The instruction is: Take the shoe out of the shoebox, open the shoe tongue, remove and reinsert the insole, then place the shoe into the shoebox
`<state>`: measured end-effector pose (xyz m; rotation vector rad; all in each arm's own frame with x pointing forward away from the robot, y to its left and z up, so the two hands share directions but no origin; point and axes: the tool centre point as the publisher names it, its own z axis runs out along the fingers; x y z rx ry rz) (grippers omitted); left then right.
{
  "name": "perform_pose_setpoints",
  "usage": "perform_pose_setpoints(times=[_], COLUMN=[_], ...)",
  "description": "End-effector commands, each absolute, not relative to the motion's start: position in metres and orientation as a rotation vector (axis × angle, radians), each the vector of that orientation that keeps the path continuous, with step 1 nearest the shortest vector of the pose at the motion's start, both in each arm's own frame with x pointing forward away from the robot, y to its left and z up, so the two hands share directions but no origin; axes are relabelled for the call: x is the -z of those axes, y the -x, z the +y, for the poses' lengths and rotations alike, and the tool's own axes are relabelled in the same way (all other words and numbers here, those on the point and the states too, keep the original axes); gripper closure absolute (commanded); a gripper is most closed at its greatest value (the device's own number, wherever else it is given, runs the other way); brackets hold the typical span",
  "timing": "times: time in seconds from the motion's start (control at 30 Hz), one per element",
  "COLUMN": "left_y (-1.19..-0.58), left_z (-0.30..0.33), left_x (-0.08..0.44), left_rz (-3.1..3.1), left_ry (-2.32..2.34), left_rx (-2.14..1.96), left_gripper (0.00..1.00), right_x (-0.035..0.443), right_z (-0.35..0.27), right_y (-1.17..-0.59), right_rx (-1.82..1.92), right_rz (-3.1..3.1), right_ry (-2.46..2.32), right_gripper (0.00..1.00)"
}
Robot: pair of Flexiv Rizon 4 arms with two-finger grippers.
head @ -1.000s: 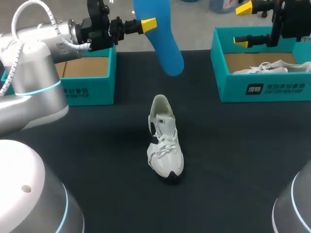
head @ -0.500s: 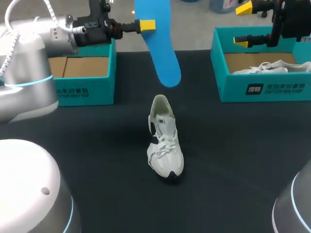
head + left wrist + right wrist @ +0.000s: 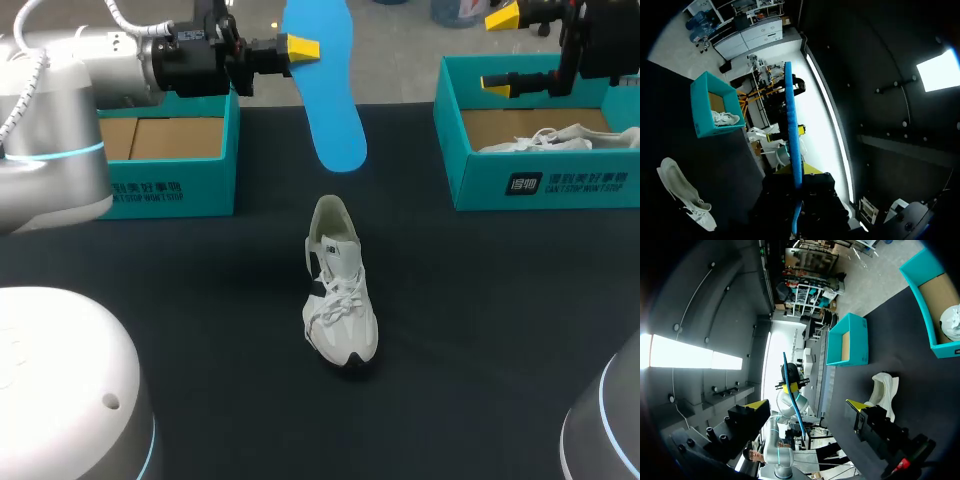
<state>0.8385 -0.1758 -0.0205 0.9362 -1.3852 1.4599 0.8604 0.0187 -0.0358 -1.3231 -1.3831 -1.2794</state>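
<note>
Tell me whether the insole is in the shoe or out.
Out. The left gripper holds the blue insole aloft, clear of the white shoe below.

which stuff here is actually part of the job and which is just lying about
In the job: white shoe on the table; blue insole, gripped by the left end effector; empty shoebox, probably its home.
Lying about: other shoebox with a second shoe inside; right end effector hangs open above it.
</note>
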Motion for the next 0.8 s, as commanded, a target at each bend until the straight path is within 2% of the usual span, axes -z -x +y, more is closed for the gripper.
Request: perform_pose_setpoints(times=[0.03,0.3,0.8], left_y=[-0.841,-0.856,-0.865], left_z=[-0.182,-0.189,-0.207], left_x=[0.029,0.049,0.053], left_rz=[-1.317,-1.284,-1.278], left_ry=[-0.976,-0.969,-0.997], left_rx=[-1.240,-1.262,-1.194], left_gripper=[1.00,1.00,1.00], right_x=[0.036,0.018,-0.020], right_z=[0.019,0.025,0.062], right_y=[-0.862,-0.857,-0.840], right_rx=[1.278,1.206,0.947], right_rz=[-1.384,-1.630,-2.155], right_ry=[1.323,1.400,1.674], right_gripper=[0.00,0.00,0.00])
